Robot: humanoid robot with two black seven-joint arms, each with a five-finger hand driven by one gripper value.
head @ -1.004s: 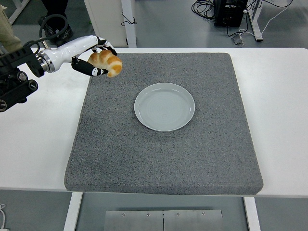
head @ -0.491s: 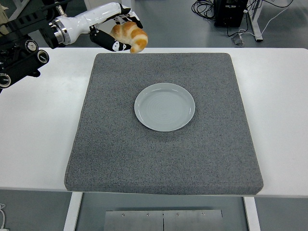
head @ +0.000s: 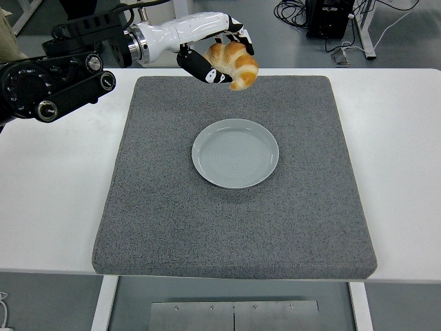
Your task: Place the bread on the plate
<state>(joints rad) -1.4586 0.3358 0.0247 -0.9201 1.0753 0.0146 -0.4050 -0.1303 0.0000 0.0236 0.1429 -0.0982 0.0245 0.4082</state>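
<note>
One bread point(head: 235, 62) gripped in left hand point(head: 215, 56), raised above mat's point(head: 172, 207) far edge. One plate point(head: 236, 153) mid-mat, bare. Worktop point(head: 55, 200) margins open both sides.

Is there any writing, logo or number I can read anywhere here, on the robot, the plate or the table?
None can be read in this view.
The plate, the grey mat and the white table are plain.
The left hand, holding the bread, has small black and white marks on its fingers, but no letters can be made out.
The black arm shows no legible label.
</note>
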